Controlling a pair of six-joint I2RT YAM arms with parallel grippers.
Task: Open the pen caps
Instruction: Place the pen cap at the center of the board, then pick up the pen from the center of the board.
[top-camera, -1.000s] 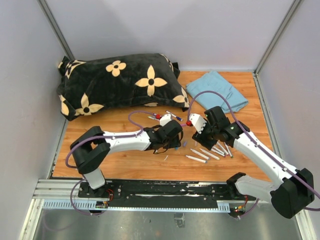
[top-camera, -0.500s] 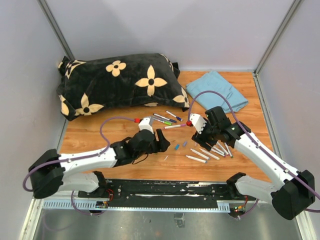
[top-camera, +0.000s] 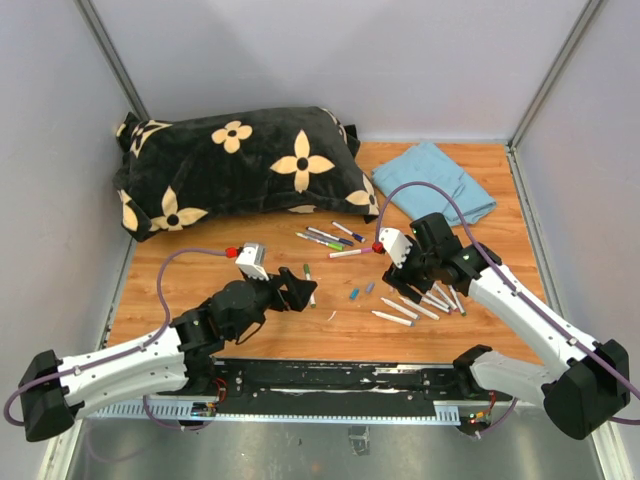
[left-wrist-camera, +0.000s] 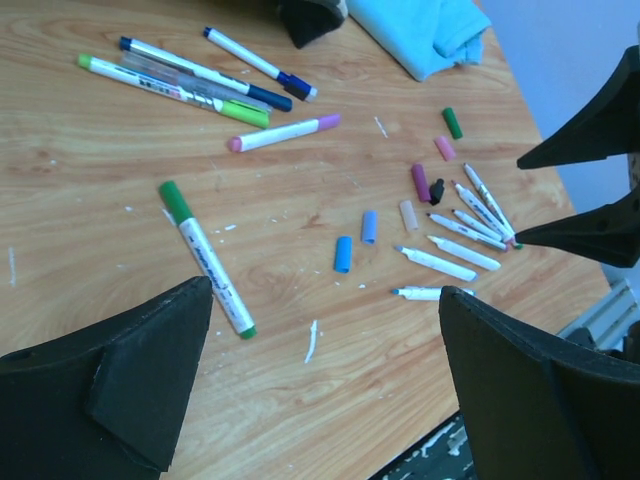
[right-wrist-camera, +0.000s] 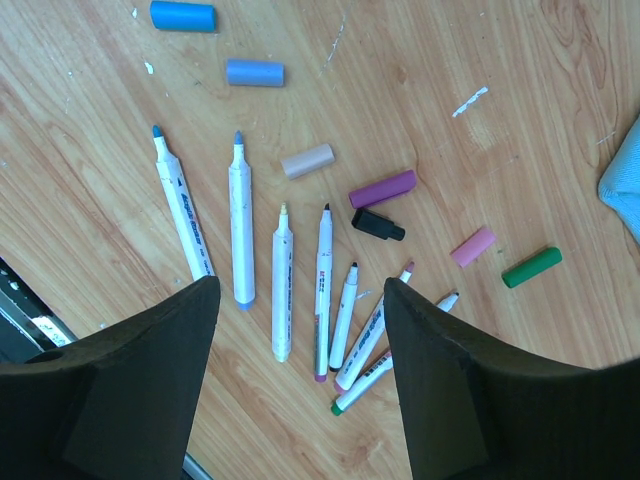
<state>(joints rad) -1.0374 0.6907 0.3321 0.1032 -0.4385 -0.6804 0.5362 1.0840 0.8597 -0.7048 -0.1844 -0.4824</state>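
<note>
My left gripper (left-wrist-camera: 325, 400) is spread wide and holds nothing. It hangs well above the wooden table (left-wrist-camera: 90, 240), and a green-capped marker (left-wrist-camera: 205, 258) lies flat just in front of one of its fingers. Beyond that marker I see a pink-capped pen (left-wrist-camera: 283, 133), then a tight bunch of capped pens (left-wrist-camera: 190, 75) in green and blue, close to the flowered black pillow (top-camera: 240, 165).

My right gripper (right-wrist-camera: 300, 300) stands parted and empty too. It looks straight down on a fan of uncapped white pens (right-wrist-camera: 280, 280), their tips turned toward the loose caps. The pen caps (right-wrist-camera: 383, 188) already off lie scattered on the wood just past that fan. There are two blue ones, a beige one and a purple one just beside a black one. A pink one and a green one lie off toward the blue cloth (top-camera: 437, 180).
</note>
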